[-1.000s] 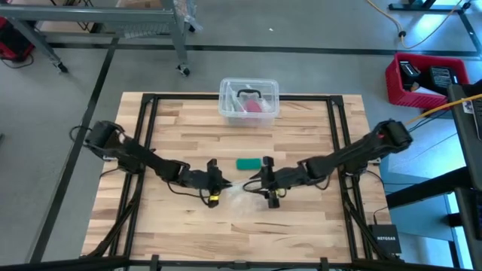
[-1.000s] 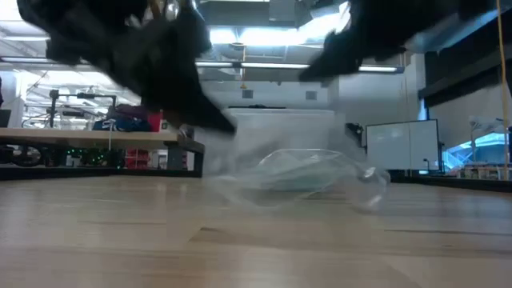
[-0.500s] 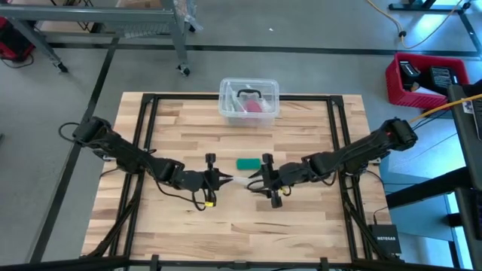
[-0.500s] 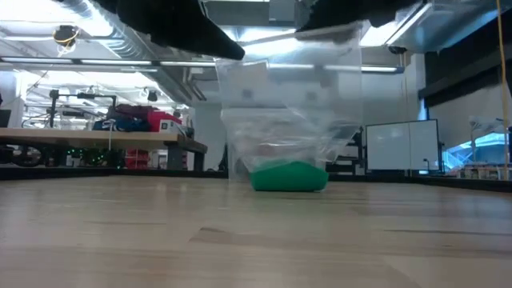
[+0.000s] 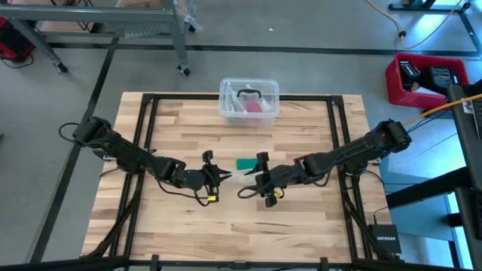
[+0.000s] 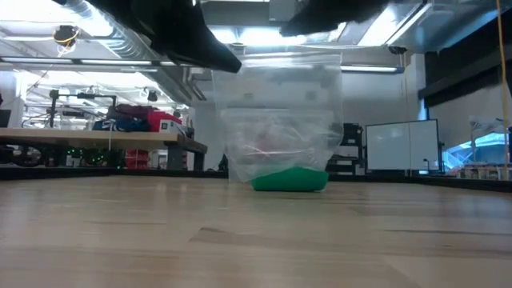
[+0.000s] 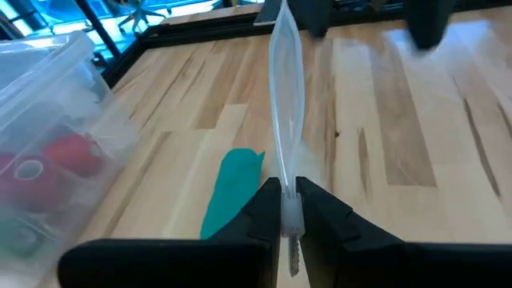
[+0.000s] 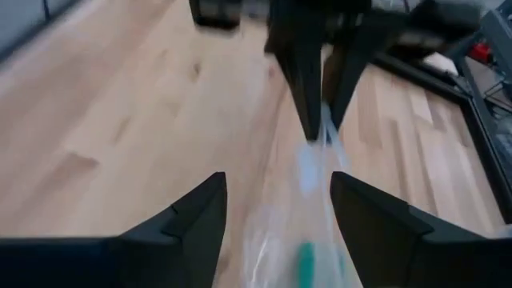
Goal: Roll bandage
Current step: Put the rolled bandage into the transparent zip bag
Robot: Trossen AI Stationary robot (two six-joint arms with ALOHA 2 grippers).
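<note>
High view shows your worktop (image 5: 301, 226), the clear tub (image 5: 249, 99) at its far edge, both arms meeting mid-board. Left pincer (image 7: 282, 214) is clamped on a clear plastic bag (image 6: 276, 120); right pincer (image 8: 272, 212) gapes wide, holding nothing. Bandage (image 5: 245, 163) lies just beyond. A slip could drop the bag onto it.

Teal-green bandage (image 5: 246, 163) at the table's centre; pale striped wood table (image 5: 301, 226); clear tub (image 5: 249, 100) at twelve o'clock holding a pink-red item (image 5: 255, 107); transparent bag (image 6: 280, 120).
</note>
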